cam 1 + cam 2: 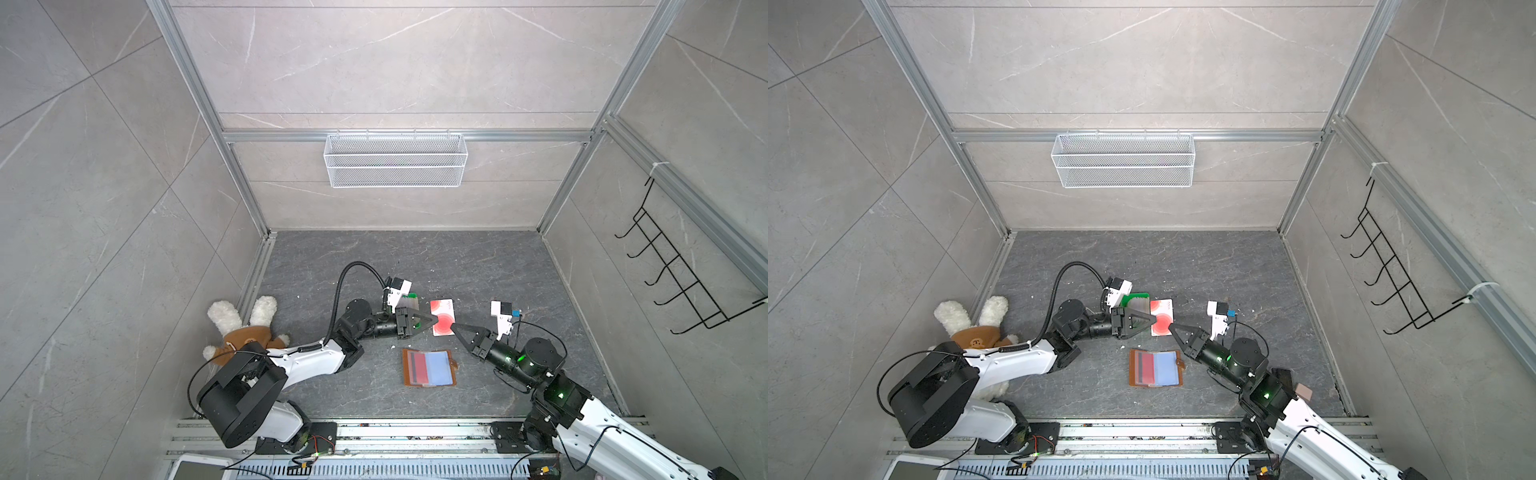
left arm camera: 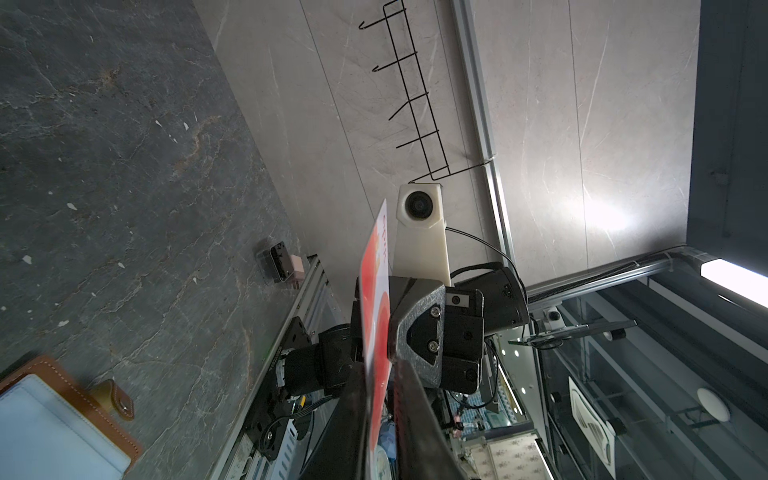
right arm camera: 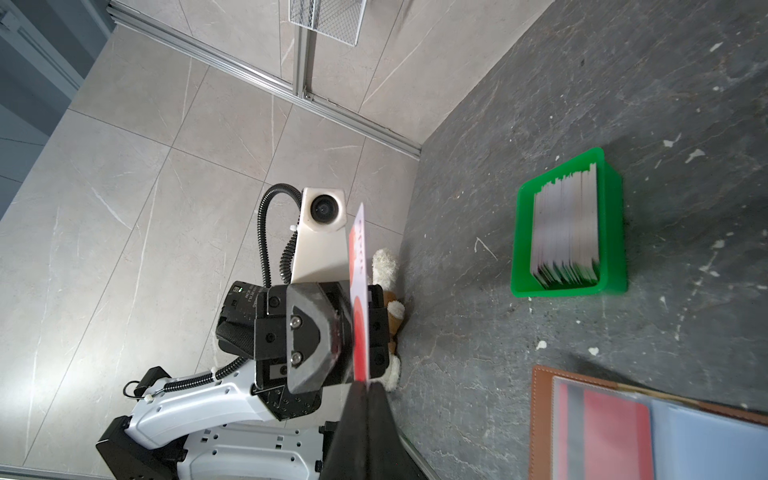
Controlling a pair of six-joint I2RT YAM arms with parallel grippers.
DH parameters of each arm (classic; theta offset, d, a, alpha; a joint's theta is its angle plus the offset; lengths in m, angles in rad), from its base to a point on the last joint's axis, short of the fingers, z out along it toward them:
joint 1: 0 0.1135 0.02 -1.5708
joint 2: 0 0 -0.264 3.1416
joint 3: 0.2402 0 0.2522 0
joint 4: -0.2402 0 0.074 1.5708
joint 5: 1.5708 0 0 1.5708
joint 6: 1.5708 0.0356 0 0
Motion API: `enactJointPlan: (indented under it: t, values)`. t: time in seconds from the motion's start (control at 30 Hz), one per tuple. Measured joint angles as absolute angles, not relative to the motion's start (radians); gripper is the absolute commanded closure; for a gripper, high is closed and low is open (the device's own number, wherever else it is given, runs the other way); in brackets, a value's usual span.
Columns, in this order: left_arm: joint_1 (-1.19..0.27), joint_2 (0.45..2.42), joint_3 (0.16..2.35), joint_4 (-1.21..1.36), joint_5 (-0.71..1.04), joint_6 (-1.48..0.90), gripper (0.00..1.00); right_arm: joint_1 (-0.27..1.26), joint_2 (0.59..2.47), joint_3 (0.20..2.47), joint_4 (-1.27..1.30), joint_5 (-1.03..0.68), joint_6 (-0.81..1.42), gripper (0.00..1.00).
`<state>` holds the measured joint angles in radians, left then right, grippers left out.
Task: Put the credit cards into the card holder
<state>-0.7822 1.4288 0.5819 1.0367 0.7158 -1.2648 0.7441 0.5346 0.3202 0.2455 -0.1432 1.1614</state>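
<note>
The card (image 1: 442,318) is whitish-pink with red-orange round blots. The holder (image 1: 428,368) is tan-brown leather with pale stitching — bluish inside, with a red patch and a dark stripe. The tray (image 3: 569,289) is bright green. The tabletop (image 1: 478,266) is dark grey, veined like stone; the plush (image 1: 249,332) is white and brown.

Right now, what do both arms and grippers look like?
Both have white shells and black joints. The left arm carries a black corrugated hose; the right arm shows green lights. The left gripper and right gripper are black, triangular, beside white camera housings.
</note>
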Motion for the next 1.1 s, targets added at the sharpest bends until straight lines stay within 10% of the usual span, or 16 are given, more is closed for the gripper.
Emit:
enactJointPlan:
  t: [0.3, 0.7, 1.1]
  values:
    - [-0.788, 1.443, 0.585, 1.045, 0.712, -1.267, 0.91, 0.744, 0.554, 0.318, 0.273, -0.137, 1.172, 1.00]
    - [-0.786, 1.370, 0.585, 0.869, 0.674, -1.205, 1.00, 0.744, 0.535, 0.319, 0.156, -0.110, 1.147, 0.67]
    - [-0.809, 1.217, 0.464, 0.601, 0.554, -1.129, 1.00, 0.794, 0.643, 0.445, -0.232, -0.038, 1.038, 0.62]
